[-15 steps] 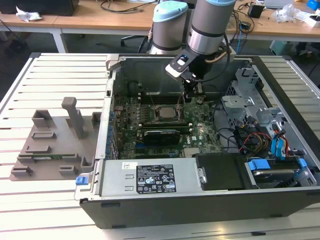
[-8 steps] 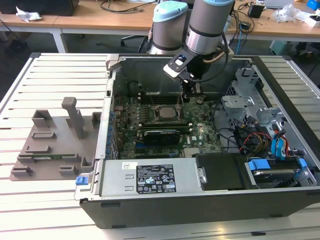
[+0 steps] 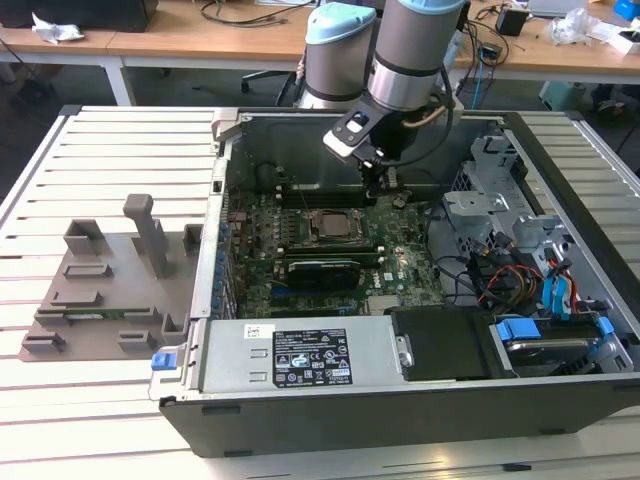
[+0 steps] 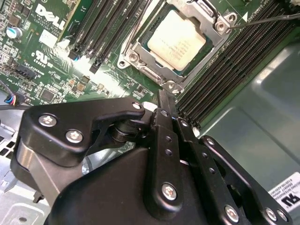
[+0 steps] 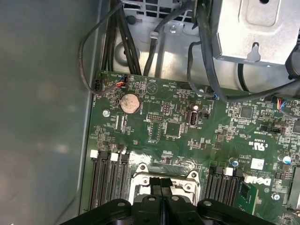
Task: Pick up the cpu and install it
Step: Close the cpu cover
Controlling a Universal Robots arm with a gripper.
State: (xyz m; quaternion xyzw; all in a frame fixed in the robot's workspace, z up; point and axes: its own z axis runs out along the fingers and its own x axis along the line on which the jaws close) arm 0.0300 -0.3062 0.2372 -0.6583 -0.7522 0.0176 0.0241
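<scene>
Second wrist view: cpu (image 4: 177,41) flat in socket (image 4: 137,57), silver top up; end effector (image 4: 166,101) pressed together.

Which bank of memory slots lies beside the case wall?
The bank in the second wrist view bordering the grey-green wall; the other bank adjoins small board parts.

bright even room light, soft shadows, pale glare on the cpu (image 4: 176,40)

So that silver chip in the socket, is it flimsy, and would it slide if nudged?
The cpu looks like a flat metal-topped square, so probably stiff, not floppy. Its smooth top may be slippery to pinch. It sits inside the socket frame, so a sideways nudge likely wouldn't shift it.
</scene>
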